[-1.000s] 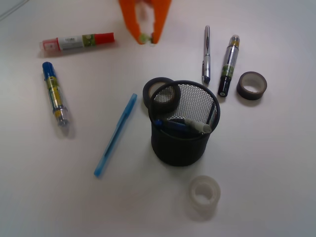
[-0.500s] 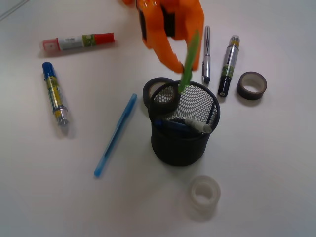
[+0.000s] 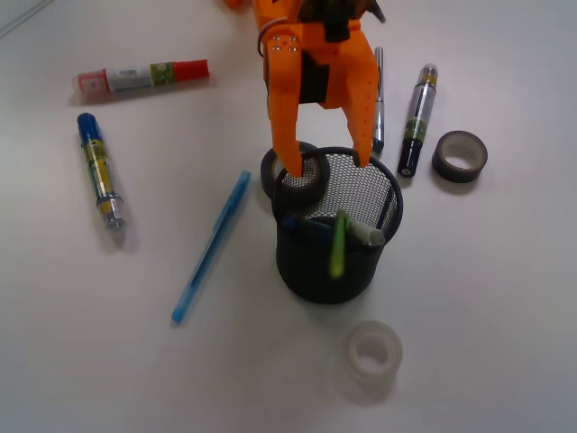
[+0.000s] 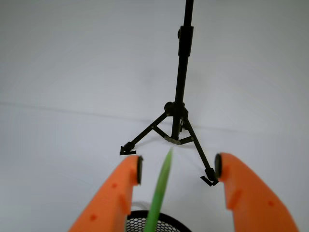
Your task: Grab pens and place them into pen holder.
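1. White tabletop (image 3: 505, 343) is seen throughout, matte and pale; in the wrist view a black tripod stand (image 4: 176, 130) is seen beyond it.
2. Nearest the front camera, one translucent tape roll (image 3: 373, 354) is counted, then one slim light blue pen (image 3: 212, 245) lying flat, well apart from the black round wire-mesh pen holder (image 3: 335, 271).
3. A slim lime green pen (image 3: 339, 244) is seen at the holder's near rim, tilted and blurred; a risk is judged that it tips outward over the rim rather than settling inside. A dark blue pen (image 3: 302, 227) and a white pen (image 3: 362, 232) are already seated.
4. The orange gripper (image 3: 327, 164) is spread wide above the holder, grasping nothing; its near finger sits close to one dark tape roll (image 3: 296, 171), which could be nudged on retreat.
5. Farther off, one brown tape roll (image 3: 459, 156), one silver metal pen (image 3: 378, 99) and three thick labelled markers are counted.
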### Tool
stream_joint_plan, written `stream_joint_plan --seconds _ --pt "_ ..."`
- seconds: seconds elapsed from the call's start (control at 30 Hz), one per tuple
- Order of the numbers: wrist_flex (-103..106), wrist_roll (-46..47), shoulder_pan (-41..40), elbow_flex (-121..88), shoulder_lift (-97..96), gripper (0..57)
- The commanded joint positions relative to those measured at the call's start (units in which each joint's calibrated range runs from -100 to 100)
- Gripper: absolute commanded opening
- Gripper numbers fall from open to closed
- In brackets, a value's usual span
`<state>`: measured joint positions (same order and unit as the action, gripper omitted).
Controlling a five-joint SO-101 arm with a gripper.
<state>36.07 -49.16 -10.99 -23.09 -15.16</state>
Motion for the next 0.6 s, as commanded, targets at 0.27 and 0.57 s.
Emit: stream_joint_plan --seconds 0.27,0.57 --pt "-50.6 4.5 0.3 2.8 24.4 18.7" --pt "-69.8 0.9 9.5 -3.1 30.2 18.6"
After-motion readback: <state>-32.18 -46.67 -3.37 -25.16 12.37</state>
